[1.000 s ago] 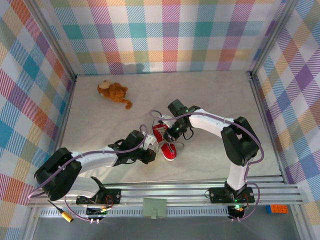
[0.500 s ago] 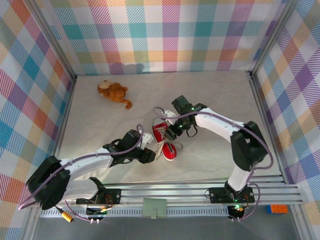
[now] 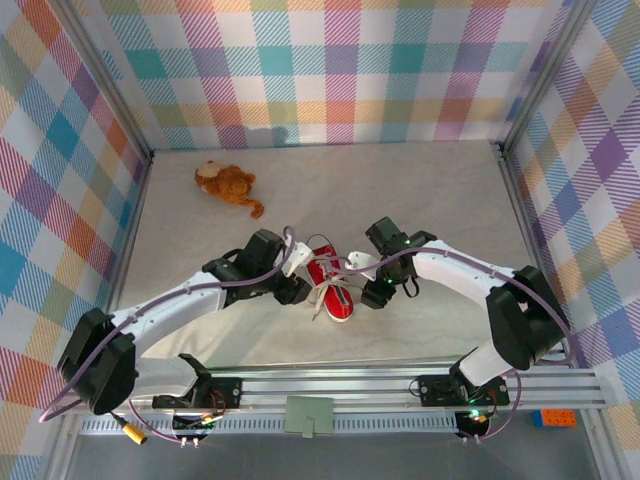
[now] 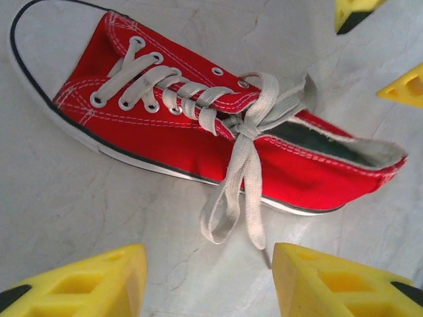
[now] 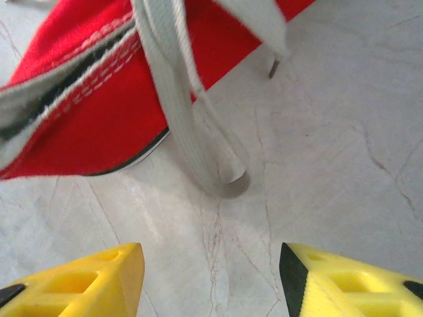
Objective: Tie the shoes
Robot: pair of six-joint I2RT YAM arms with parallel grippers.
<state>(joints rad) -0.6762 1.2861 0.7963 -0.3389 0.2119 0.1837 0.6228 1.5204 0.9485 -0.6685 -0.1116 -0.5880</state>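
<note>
While the left gripper (image 4: 208,281) and right gripper (image 5: 210,277) both hang with jaws spread and empty, we judge the job nearly done. The white laces (image 4: 250,125) are knotted at the top eyelets, loops trailing off either side; only snugging looks left. The red sneaker (image 3: 330,283) sits upright between both grippers, just beyond each set of fingertips, on the marbled table (image 3: 430,200).

Cropped by top edge in right wrist view: shoe (image 5: 79,99) and laces (image 5: 175,112), both blurred at close range. Clipped by bottom edge in left wrist view: left fingers (image 4: 79,284). Too small to resolve in top view: knot (image 3: 328,280).
</note>
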